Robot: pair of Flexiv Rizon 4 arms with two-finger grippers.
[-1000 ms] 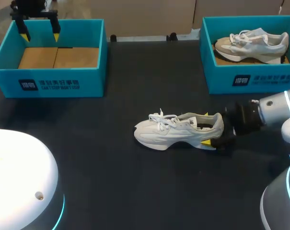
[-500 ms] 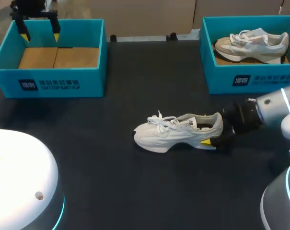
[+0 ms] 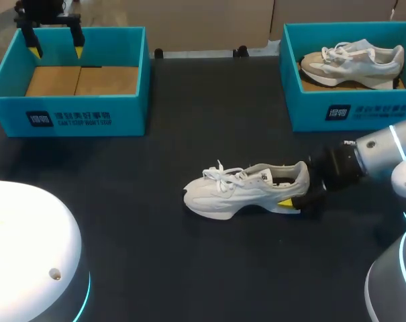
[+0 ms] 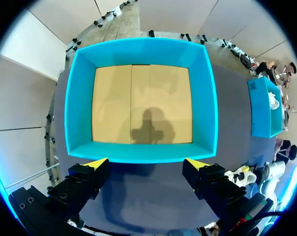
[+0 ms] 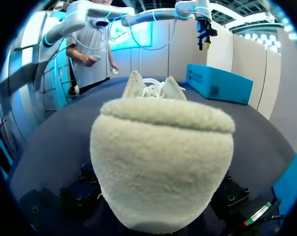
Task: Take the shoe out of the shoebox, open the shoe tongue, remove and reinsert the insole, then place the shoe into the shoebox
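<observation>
The dark table [image 3: 156,255] carries everything, and the white shoe [image 3: 243,191] lies on its side-on sole near the middle, toe towards my left, well apart from both boxes. Behind the white shoe and off to my left stands the empty shoebox [image 3: 68,117], teal with a bare cardboard floor. Behind the white shoe to my right stands the second shoebox [image 3: 350,111], with another shoe [image 3: 353,64] lying inside it. My right arm [image 3: 377,151] comes in level with the white shoe's heel, and the right gripper [image 3: 298,184] pinches that heel from both sides; the fleecy heel fills the right wrist view. The left gripper [image 3: 56,48] hangs far behind the white shoe, over the empty shoebox, fingers spread wide and holding nothing.
</observation>
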